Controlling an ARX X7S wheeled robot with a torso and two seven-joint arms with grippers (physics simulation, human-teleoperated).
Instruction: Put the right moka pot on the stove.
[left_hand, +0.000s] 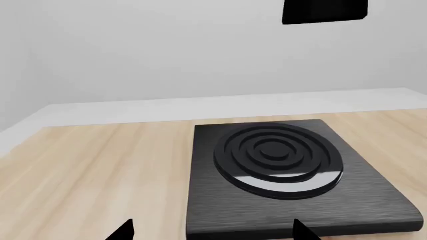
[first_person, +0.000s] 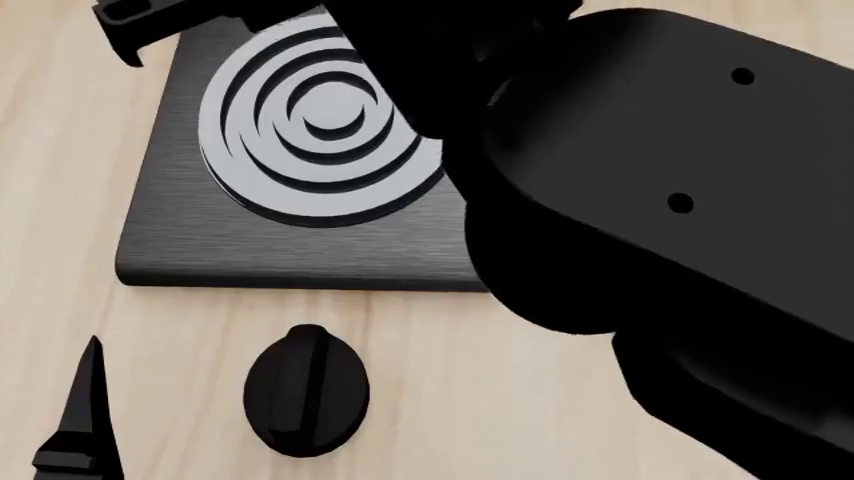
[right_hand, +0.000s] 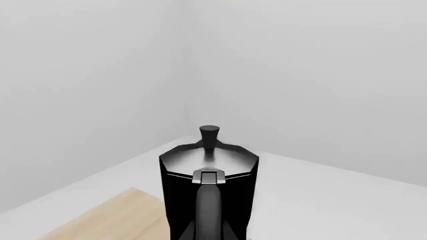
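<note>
Filling the right wrist view: right moka pot (right_hand: 208, 185), upright, handle toward camera — right gripper's grip cannot be told; stove (first_person: 174, 200) out of that view, burner bare.

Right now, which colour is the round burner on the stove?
Light grey burner, best seen in the head view.

Simulated kitchen-style setting, rendered bare. Indicated by a stove (first_person: 287, 215) with ringed burner (first_person: 320, 120) and oval control knob (first_person: 306, 389) on a light wooden counter (left_hand: 100, 165), a moka pot (right_hand: 208, 185), plain white walls (right_hand: 100, 75).
</note>
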